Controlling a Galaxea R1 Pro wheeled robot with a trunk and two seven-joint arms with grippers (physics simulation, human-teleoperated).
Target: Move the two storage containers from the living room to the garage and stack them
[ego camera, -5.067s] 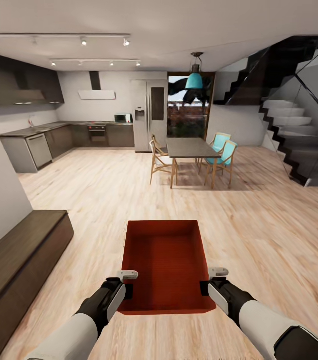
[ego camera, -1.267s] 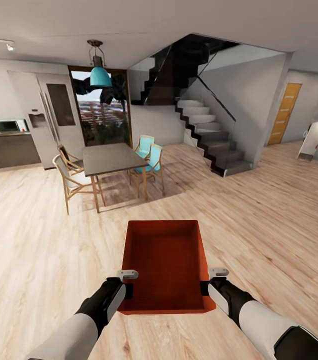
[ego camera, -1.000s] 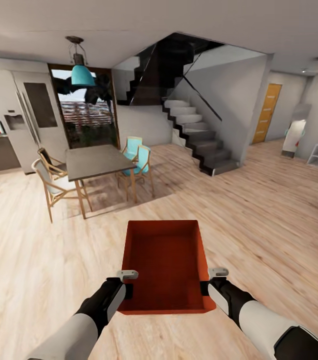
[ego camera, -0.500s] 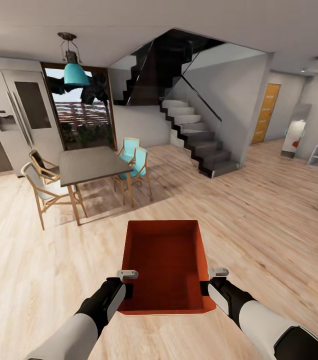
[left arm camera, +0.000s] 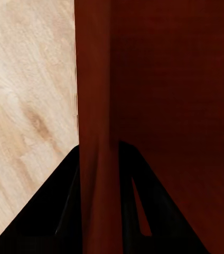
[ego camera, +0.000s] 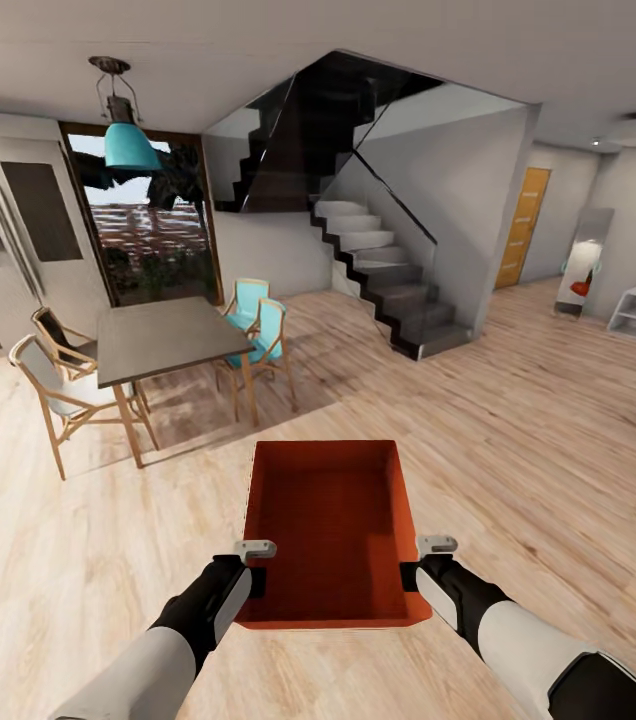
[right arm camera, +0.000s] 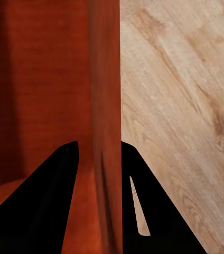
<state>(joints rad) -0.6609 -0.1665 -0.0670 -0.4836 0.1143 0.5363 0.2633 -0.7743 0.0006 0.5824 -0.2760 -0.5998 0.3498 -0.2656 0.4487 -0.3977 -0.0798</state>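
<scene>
Wood floor [ego camera: 518, 440] — both arms forward, container [ego camera: 326, 530] between.

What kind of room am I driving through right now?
An open-plan home interior, likely the dining area: a dining table with chairs, a staircase, and light wood plank flooring.

the head view looks from above, forward and down over both arms, across the wood floor [ego camera: 518, 440] toward the dining table [ego camera: 163, 335] and staircase [ego camera: 383, 275] far ahead. each wrist view sits very close along its gripper's fingers, facing one side wall of the storage container [ego camera: 326, 530]: the left wall [left arm camera: 93, 132], the right wall [right arm camera: 106, 121]. all three views share that container and the floor under it.
</scene>
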